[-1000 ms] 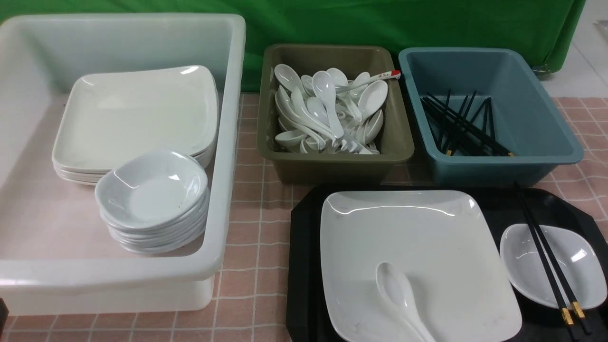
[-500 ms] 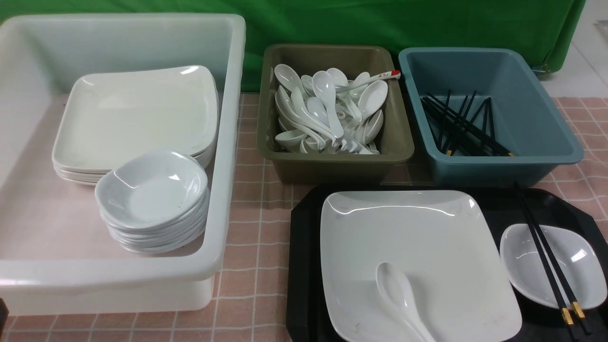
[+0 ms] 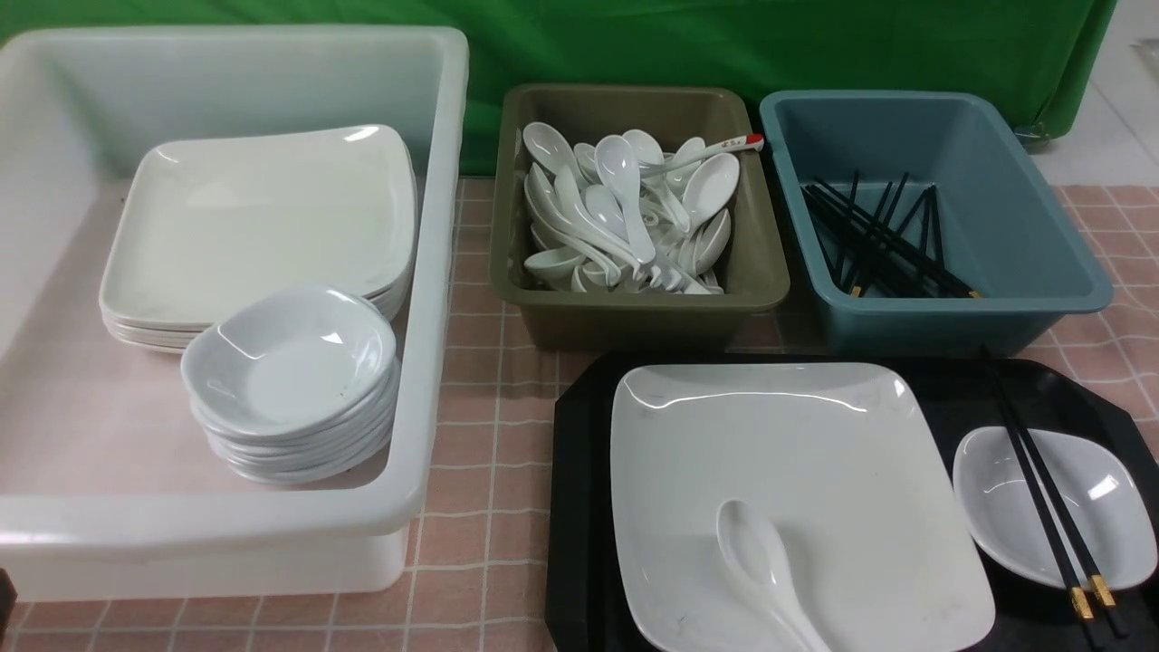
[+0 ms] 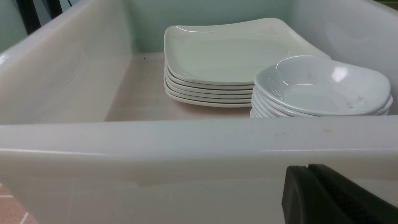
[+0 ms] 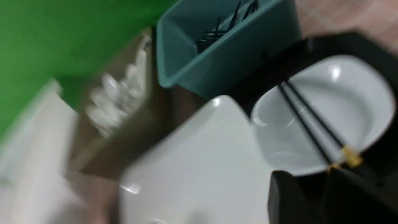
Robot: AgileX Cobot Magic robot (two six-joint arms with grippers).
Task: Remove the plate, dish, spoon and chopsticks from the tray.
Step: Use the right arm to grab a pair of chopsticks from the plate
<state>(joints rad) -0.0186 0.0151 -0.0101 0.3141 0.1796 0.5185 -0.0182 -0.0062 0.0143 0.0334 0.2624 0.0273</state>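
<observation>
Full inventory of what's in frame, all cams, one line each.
tray: one, black, near right.
plate: one, white, on the tray.
spoon: one, white, on the plate.
dish: one, white, on the tray, right of the plate.
chopsticks: one pair, black with gold bands, across the dish.
tub: one, white, left; holds a plate stack and a dish stack.
olive bin: one, far middle; holds a white spoon pile.
blue bin: one, far right; holds a black chopstick pile.
cloth: one, pink check, underneath.
left gripper: black, shut, outside the tub.
right gripper: black, blurred, near the dish.
</observation>
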